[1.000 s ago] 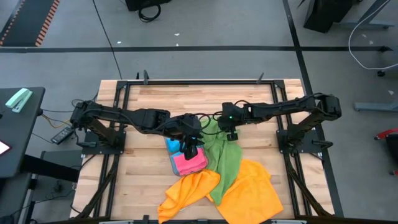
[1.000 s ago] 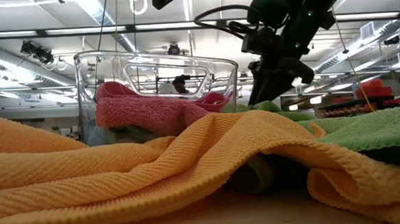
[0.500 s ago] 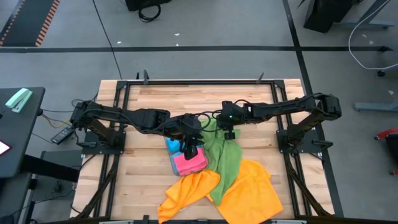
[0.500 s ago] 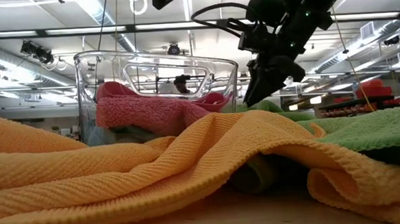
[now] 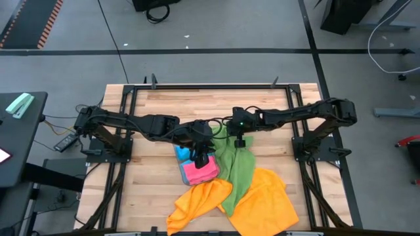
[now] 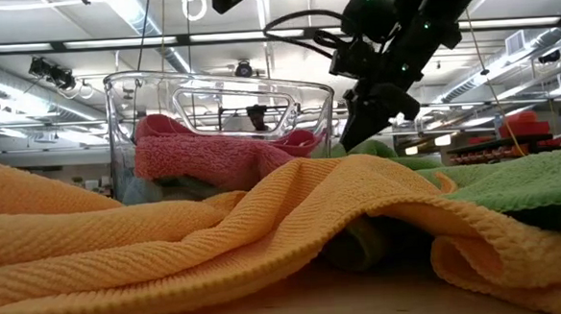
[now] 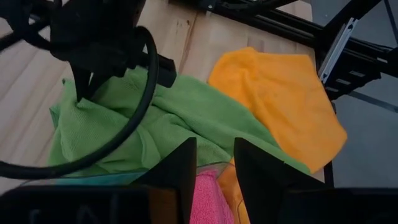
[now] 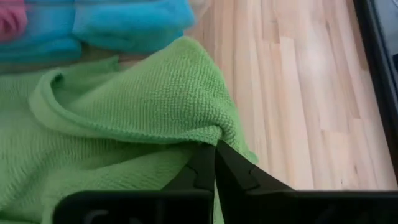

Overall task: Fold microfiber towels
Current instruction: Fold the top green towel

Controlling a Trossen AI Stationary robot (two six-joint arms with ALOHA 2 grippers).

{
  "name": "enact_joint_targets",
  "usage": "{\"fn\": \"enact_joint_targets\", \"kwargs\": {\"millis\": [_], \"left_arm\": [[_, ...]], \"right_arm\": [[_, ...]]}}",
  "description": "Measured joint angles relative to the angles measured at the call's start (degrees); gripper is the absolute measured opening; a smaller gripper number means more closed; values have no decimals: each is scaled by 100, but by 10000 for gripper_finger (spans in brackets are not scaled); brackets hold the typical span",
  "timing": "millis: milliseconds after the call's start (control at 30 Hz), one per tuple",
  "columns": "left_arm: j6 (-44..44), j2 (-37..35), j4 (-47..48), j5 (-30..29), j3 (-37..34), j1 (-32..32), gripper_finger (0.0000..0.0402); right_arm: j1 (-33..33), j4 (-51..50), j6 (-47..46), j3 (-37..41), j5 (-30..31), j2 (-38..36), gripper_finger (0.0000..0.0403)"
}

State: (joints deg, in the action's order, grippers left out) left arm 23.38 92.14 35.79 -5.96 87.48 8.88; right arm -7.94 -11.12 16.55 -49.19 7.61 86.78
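Right gripper was seen pinched shut on the upper edge of the green towel, just right of frame centre. Below it, two orange towels were spread along the bottom. Left gripper was held narrowly parted above the pink towel and blue towel in the clear tray, centre frame.

Bright, even overhead light; soft shadows.
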Motion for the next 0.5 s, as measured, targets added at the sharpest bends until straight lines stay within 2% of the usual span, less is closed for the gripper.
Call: {"fn": "enact_joint_targets", "kwargs": {"millis": [100, 200, 333, 500], "left_arm": [[21, 1, -1, 0, 0, -2, 115], [152, 46, -9, -122, -2, -4, 119], [300, 163, -16, -703, -67, -8, 134], [137, 157, -67, -1011, -65, -59, 168]], "right_arm": [[-27, -353, -235, -139, -14, -201, 6], [-70, -1097, -478, -644, -14, -392, 5], [-104, -2277, -736, -1643, -18, -510, 4], [-57, -3570, -961, -3018, -14, -520, 3]]}}
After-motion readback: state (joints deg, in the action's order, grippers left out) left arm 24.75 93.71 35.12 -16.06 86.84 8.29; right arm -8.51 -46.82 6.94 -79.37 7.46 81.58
